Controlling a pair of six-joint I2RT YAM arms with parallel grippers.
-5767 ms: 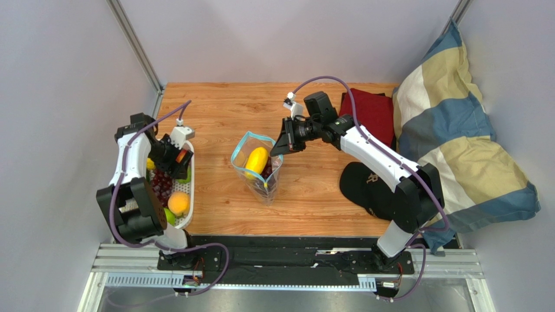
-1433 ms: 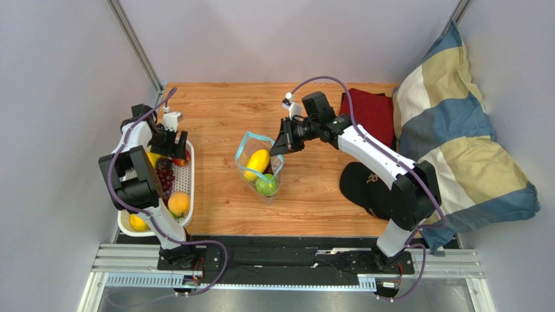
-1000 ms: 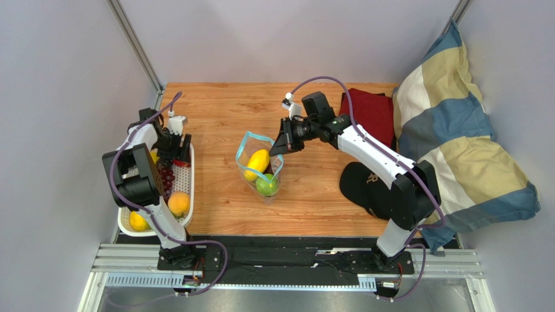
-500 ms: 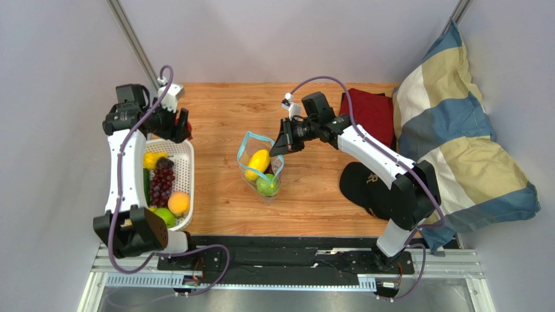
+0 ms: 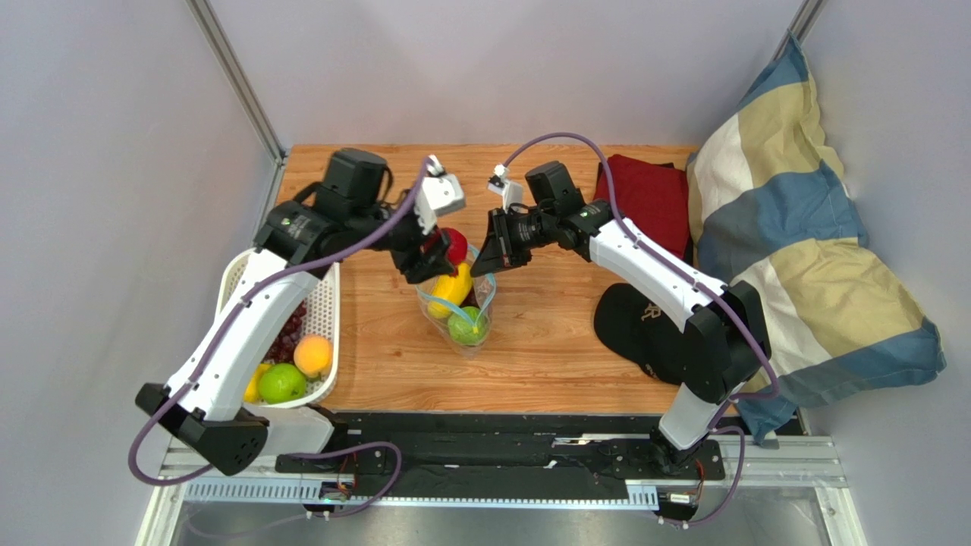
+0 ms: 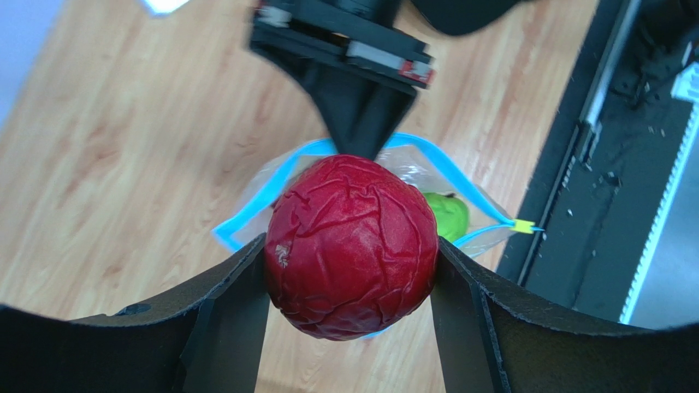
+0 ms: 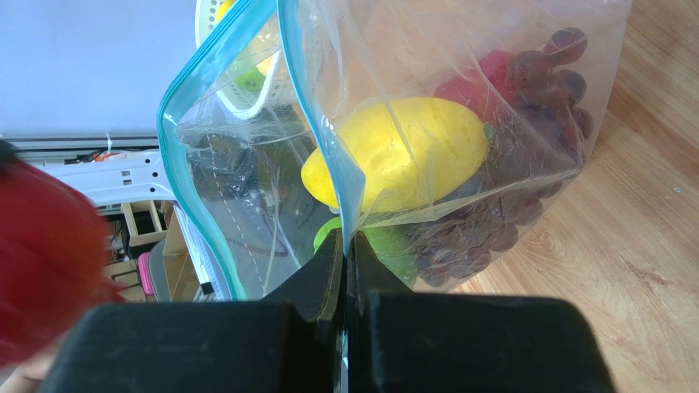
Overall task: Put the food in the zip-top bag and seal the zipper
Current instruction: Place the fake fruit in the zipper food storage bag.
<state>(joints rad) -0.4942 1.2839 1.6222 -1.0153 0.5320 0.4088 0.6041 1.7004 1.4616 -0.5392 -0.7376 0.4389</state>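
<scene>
The left gripper (image 5: 439,256) has swung from the basket (image 5: 323,307) to above the zip-top bag (image 7: 525,106), clamped on a red apple (image 6: 351,246). The right wrist view shows the right gripper (image 7: 346,270) pinching the zipper (image 7: 322,135).

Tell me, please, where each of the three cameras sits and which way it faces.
Top external: above and behind the bases, looking down on the wooden table; both arms whole.
Left wrist: looks down past the red apple in the left tool into the zip-top bag; own fingers flank it.
Right wrist: looks level through the bag; the right tool shut on its zipper.
Shared: bag and apple, in all three.
</scene>
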